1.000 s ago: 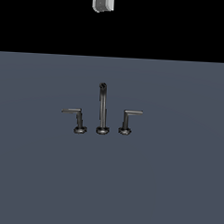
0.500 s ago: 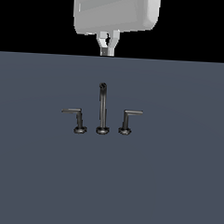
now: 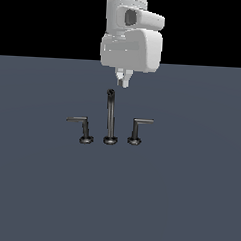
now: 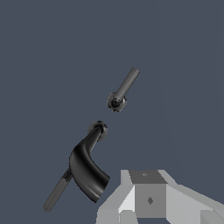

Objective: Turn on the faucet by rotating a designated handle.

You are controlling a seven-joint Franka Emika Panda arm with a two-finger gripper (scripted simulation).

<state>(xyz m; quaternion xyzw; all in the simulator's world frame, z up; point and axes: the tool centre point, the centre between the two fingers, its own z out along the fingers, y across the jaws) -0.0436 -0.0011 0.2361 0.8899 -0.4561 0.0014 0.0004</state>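
Three faucet [image 3: 111,119] pieces, exterior view: designated handle [image 3: 138,129] just beside the spout, on that view's right.
Gripper [image 3: 122,77]: above the spout tip, behind it — fingers close together; gap unclear.
Handling: rigid, slick lever — push near its arm's end.
Wrist view: handle [image 4: 122,89] foreshortened; finger bases cropped.

- Floor [image 3: 188,196]: flat slate-grey surface, uniform, no seams/texture; fills lower approx two-thirds of exterior view
- Backdrop [image 3: 47,18]: solid black above straight horizon
- Light: even, diffuse, w/ faint shading
- Wrist view: same grey ground [image 4: 183,65]
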